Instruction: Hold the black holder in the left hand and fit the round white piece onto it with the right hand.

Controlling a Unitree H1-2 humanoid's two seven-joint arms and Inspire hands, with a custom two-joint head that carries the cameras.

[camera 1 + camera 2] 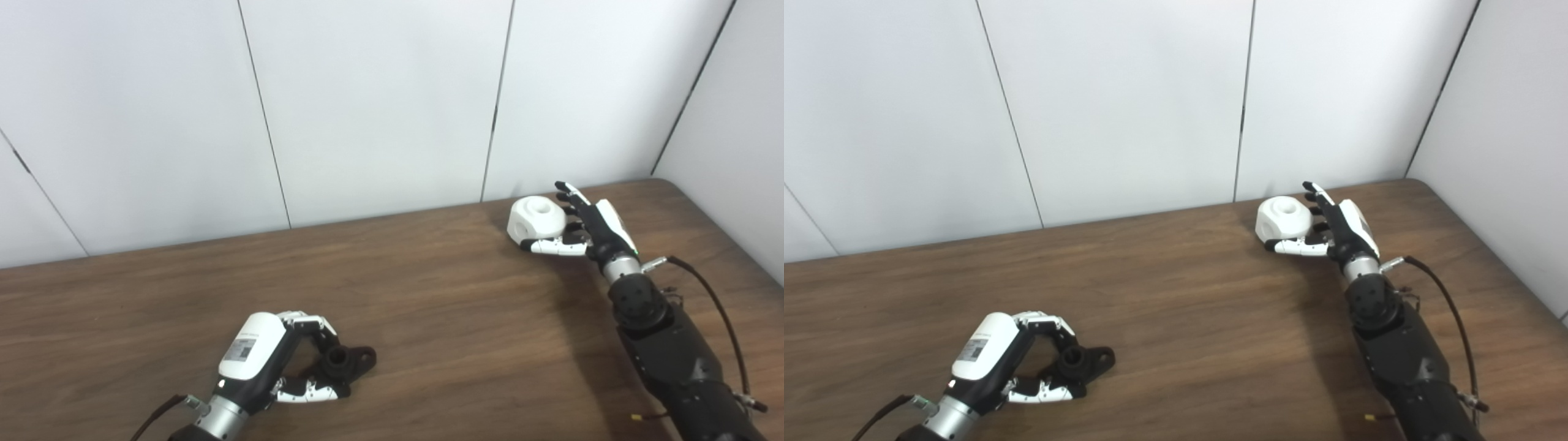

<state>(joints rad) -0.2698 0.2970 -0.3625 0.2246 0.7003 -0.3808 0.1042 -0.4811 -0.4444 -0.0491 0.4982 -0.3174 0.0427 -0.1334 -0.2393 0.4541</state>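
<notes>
The black holder (348,362), a short tube with a flat lug, lies on the brown table (429,318) at the lower left. My left hand (278,355) is shut on it, with curled fingers on its far side and the thumb against its near side. The round white piece (536,219), with a hole in its top, rests near the table's back right. My right hand (582,229) cups it from the right. Its fingers stand nearly straight behind the piece and its thumb lies along the front. The hand is open.
White wall panels (380,104) rise directly behind the table's back edge, and another wall (735,122) closes the right side. A black cable (716,306) loops off the right forearm. Bare wood stretches between the two hands.
</notes>
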